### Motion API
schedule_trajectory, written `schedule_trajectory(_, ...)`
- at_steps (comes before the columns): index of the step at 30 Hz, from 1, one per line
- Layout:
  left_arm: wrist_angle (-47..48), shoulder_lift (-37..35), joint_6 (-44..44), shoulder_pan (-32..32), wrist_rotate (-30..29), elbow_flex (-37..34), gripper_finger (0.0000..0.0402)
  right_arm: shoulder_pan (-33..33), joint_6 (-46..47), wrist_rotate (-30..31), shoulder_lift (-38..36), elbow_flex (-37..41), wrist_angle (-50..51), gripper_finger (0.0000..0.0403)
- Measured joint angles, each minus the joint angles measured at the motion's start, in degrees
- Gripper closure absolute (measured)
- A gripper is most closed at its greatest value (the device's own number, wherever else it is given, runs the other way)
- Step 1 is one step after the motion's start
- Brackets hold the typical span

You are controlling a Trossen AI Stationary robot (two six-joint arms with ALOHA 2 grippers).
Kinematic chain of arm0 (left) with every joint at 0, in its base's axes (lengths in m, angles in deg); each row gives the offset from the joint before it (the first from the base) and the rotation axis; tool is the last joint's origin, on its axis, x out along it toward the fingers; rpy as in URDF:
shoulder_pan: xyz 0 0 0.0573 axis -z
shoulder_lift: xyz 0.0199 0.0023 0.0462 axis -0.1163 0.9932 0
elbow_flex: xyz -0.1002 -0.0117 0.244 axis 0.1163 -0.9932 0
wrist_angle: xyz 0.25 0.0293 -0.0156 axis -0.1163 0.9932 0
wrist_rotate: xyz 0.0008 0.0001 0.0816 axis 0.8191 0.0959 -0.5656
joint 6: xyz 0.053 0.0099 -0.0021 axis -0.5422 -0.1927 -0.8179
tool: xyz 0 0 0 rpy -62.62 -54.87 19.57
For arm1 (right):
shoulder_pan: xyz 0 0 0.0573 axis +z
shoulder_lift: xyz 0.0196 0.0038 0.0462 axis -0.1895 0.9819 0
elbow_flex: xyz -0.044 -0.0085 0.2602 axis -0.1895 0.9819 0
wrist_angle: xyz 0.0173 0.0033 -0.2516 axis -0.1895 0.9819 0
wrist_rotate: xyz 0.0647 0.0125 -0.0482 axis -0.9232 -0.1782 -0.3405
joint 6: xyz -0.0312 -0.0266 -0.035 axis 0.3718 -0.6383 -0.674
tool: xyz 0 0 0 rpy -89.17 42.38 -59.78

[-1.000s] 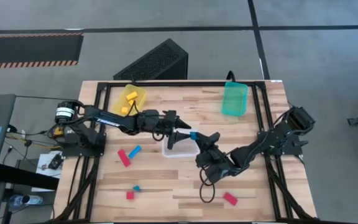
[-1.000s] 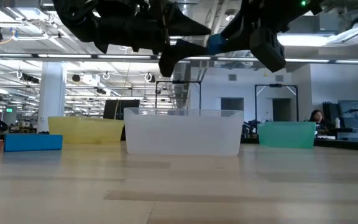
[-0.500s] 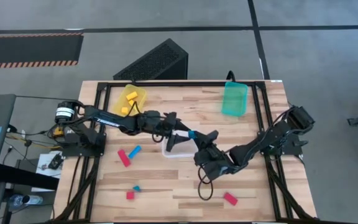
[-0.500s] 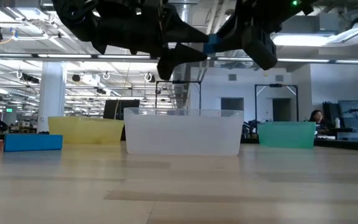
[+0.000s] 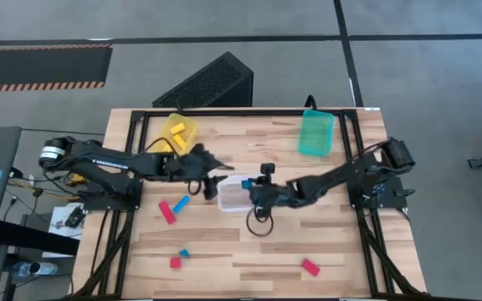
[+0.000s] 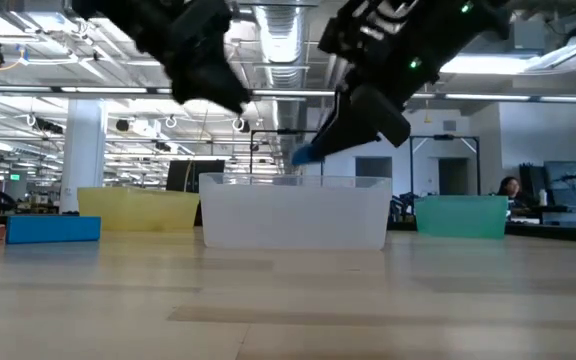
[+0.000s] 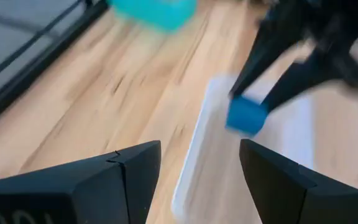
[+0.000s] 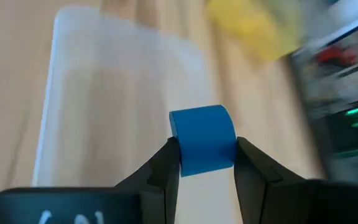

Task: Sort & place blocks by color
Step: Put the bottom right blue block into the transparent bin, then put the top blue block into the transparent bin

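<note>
My right gripper (image 5: 248, 189) is shut on a small blue block (image 8: 202, 145), just above the clear bin (image 5: 234, 199) at the table's middle. In the low view the block (image 6: 306, 155) hangs a little above the bin's rim (image 6: 293, 181). My left gripper (image 5: 215, 174) is open and empty, left of the clear bin and raised above the table (image 6: 218, 90). Its wrist view shows the block (image 7: 246, 116) in the right gripper's fingers ahead of it. A blue bar (image 5: 181, 203) and a red bar (image 5: 167, 211) lie flat on the table. My right gripper pinches the blue block by two opposite sides (image 8: 180, 155) between its two fingers. The fingers come from the table's right, slanting down. The block is lifted clear, over the clear bin's inside.
A yellow bin (image 5: 180, 136) holding yellow blocks stands at the far left and a teal bin (image 5: 315, 134) at the far right. A red cube (image 5: 175, 262), a small blue block (image 5: 184, 252) and a red bar (image 5: 310, 267) lie near the front edge.
Both grippers met at the blue block high above the clear bin. My left gripper has drawn back toward the table's left, away from the block. My right gripper has stretched out, moved left and come down with the block to just above the bin's rim.
</note>
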Motion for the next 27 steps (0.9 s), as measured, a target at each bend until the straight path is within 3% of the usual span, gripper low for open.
schedule_trajectory(4,15.4,-0.4,9.6,5.7,-5.3,0.0,0.0191,-2.8,5.4,-11.2,0.0,-0.1,1.3,0.0265)
schedule_trajectory(12,34.7,-0.2,30.3,16.4,-13.3,-0.1,0.0191,-3.0,9.5,-10.5,0.0,-0.1,1.1,0.0168)
schedule_trajectory(18,34.6,1.9,38.6,18.6,-4.7,-6.6,0.0191,-1.6,12.6,-7.4,-1.2,-0.2,4.8,0.0141)
schedule_trajectory(22,33.1,2.8,44.2,17.5,-4.2,-11.7,0.0192,-0.3,12.6,-7.5,-2.8,-0.2,5.4,0.0143)
schedule_trajectory(27,29.9,2.2,41.8,17.2,-4.2,-13.4,0.0218,0.3,13.1,-7.3,-6.6,-0.1,12.1,0.0143)
